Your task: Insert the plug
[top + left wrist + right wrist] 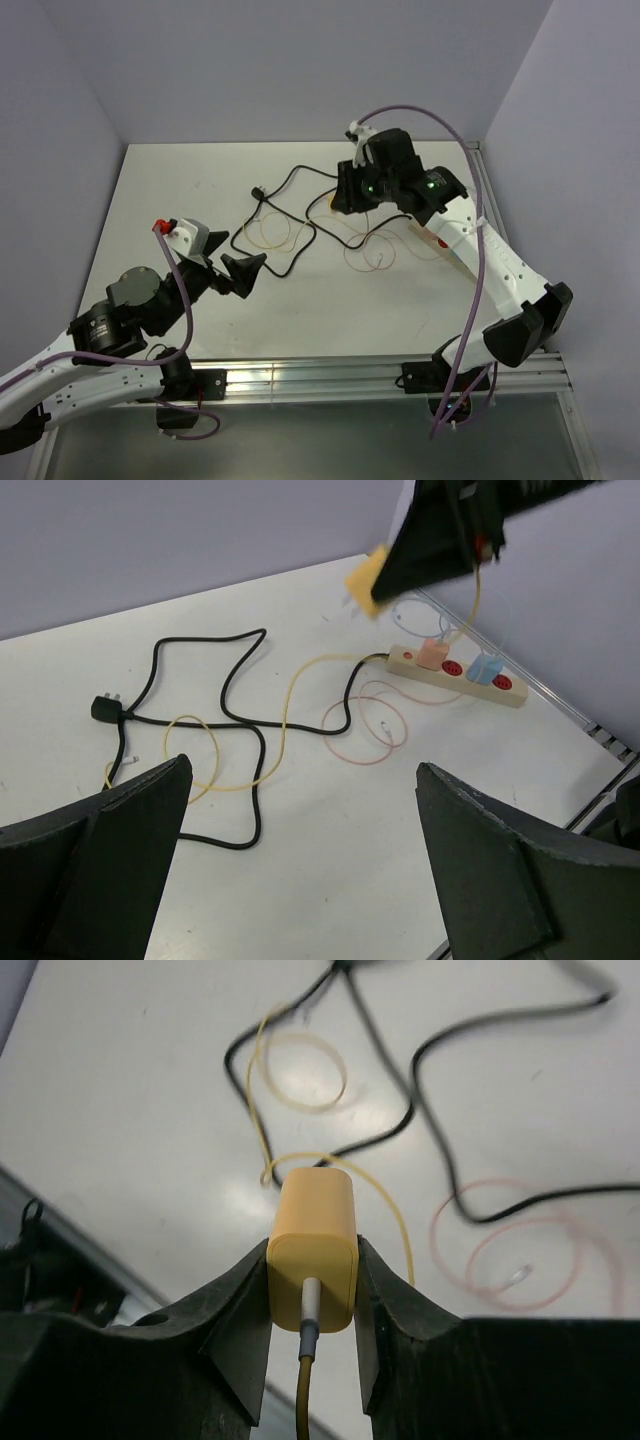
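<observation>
In the foreground the left gripper hangs wide open and empty, while the right gripper clamps the yellow plug aloft, apparently mid-carry, its prongs next needing alignment over a free socket on the power strip beyond.

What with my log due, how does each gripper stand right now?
Left gripper: open, jaws wide apart, holding nothing.
Right gripper: closed on the yellow plug.
</observation>
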`<state>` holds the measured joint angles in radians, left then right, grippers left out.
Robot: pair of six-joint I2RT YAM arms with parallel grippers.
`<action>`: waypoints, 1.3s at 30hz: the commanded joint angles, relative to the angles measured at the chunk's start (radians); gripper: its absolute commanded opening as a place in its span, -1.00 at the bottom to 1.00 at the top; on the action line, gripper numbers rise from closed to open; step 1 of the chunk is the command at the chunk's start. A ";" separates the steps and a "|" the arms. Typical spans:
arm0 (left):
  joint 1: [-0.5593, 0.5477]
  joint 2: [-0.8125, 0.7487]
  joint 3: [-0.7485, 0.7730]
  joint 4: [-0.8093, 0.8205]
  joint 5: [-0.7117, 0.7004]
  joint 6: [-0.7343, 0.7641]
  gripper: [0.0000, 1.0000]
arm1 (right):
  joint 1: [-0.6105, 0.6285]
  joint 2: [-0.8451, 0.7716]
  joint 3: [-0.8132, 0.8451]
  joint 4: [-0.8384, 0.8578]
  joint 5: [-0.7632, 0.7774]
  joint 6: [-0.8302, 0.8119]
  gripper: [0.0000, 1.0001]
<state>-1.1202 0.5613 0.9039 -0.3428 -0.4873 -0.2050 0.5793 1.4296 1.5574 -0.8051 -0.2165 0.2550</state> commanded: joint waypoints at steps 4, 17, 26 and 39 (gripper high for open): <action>-0.001 -0.001 -0.039 0.050 -0.004 -0.022 0.99 | -0.068 0.153 0.468 0.139 0.204 -0.221 -1.00; -0.001 -0.031 -0.076 0.053 -0.023 -0.037 0.99 | -0.211 0.384 0.653 0.316 0.443 -0.571 -1.00; 0.000 -0.035 -0.076 0.053 0.012 -0.042 0.99 | -0.246 0.385 0.236 0.351 0.680 -0.734 -1.00; 0.000 -0.043 -0.083 0.062 0.067 -0.045 0.99 | -0.357 0.258 0.101 -0.121 0.404 -0.635 -1.00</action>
<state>-1.1202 0.5312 0.8265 -0.3176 -0.4568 -0.2325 0.2287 1.8061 1.7218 -0.8387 0.2600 -0.3504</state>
